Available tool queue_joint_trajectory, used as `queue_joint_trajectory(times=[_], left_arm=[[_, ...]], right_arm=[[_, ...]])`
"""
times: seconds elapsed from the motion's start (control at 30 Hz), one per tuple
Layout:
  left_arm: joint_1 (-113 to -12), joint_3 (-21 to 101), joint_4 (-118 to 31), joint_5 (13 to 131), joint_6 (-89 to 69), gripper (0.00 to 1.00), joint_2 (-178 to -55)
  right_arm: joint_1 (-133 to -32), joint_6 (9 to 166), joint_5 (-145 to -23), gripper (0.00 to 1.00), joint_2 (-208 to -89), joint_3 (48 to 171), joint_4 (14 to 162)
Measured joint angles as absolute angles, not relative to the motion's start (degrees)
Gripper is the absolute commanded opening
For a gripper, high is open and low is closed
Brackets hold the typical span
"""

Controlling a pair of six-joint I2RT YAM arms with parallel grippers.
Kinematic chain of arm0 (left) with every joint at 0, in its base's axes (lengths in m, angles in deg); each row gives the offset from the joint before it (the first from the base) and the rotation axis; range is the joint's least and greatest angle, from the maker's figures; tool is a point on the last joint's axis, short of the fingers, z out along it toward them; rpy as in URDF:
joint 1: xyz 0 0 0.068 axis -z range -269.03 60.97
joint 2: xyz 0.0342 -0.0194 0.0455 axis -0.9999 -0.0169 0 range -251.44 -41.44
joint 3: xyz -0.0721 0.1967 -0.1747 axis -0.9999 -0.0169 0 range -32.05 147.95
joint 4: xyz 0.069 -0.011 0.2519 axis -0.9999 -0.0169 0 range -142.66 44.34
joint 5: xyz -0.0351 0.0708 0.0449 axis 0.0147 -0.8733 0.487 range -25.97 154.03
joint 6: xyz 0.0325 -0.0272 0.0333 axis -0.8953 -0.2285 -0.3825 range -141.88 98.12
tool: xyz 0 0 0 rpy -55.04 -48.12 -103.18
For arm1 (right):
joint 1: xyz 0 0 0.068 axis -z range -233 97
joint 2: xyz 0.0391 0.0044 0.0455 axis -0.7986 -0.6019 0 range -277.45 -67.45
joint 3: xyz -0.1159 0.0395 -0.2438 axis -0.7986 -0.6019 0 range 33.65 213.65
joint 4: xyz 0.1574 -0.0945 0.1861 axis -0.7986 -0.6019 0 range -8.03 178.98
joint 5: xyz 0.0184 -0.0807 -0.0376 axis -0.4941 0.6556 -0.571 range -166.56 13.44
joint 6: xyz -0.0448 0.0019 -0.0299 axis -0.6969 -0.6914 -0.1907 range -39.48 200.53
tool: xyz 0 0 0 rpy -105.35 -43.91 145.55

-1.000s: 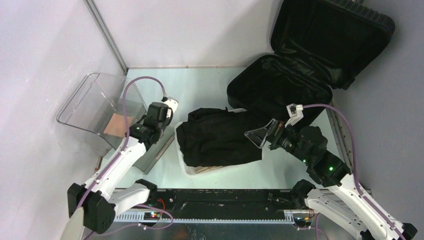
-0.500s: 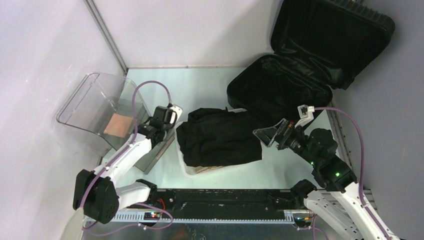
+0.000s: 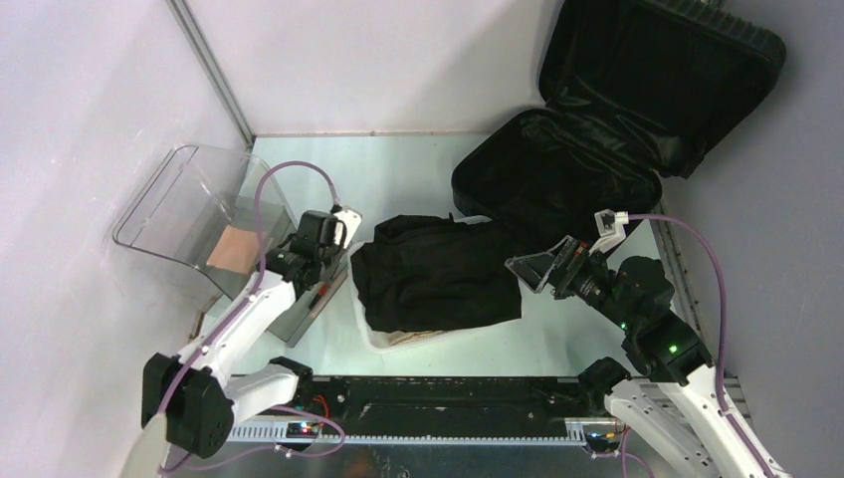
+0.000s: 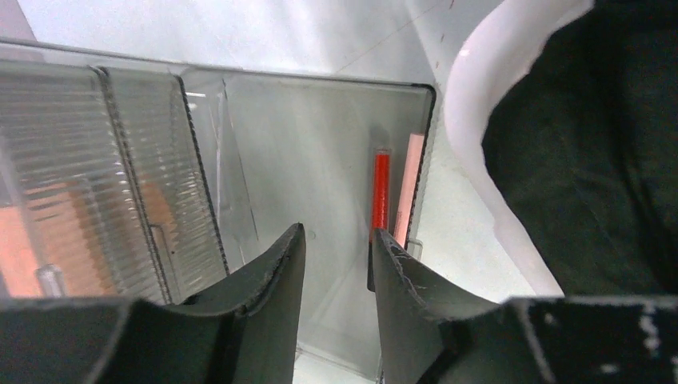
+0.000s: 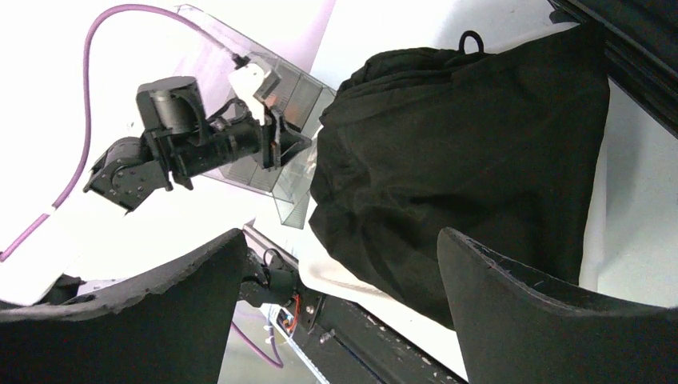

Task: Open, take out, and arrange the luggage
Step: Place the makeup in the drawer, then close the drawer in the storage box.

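The luggage (image 3: 557, 179) lies open at the back right, a black suitcase with its lid (image 3: 657, 70) raised against the wall and its black lining showing. A black folded garment (image 3: 438, 274) fills the white basket (image 3: 376, 337) at the table's middle. My left gripper (image 3: 307, 271) hangs over the clear plastic bin on the left. In the left wrist view it (image 4: 336, 240) is open with nothing between its fingers, and a red pen-like stick (image 4: 381, 192) lies in the bin just past the right fingertip. My right gripper (image 3: 537, 267) stands open just right of the garment (image 5: 480, 152), holding nothing.
A clear plastic container (image 3: 179, 204) with a pinkish flat item (image 3: 237, 246) inside stands at the left, by the white wall. The metal rail (image 3: 438, 393) with both arm bases runs along the near edge. White walls close in the back and both sides.
My left gripper's jaws have parted from shut to open over the clear bin, and the left arm has shifted a little. The right gripper has drawn back to the right, away from the garment.
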State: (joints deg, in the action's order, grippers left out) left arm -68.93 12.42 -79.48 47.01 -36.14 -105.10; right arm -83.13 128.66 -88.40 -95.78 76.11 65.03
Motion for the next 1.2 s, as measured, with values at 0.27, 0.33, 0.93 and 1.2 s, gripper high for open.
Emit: queue_joint_trajectory(times=[0.27,0.33,0.93,1.2], left_arm=[[-68.98,9.8,-80.25,56.17,-51.9,0.34,-94.63],[-68.96,8.9,-81.74,59.32,-56.86,0.36,-93.82],[-71.08,5.58,-90.59,77.52,-76.88,0.0,-94.76],[-71.67,4.6,-90.37,74.22,-78.52,0.0,-98.58]], right_arm=[[-82.86,130.35,-88.66,0.88,-95.87,76.11,64.99],[-82.86,130.76,-88.86,0.88,-96.0,76.11,64.86],[-82.86,131.59,-88.86,0.88,-96.64,76.67,59.89],[-82.36,130.63,-90.17,0.88,-97.12,76.81,59.85]])
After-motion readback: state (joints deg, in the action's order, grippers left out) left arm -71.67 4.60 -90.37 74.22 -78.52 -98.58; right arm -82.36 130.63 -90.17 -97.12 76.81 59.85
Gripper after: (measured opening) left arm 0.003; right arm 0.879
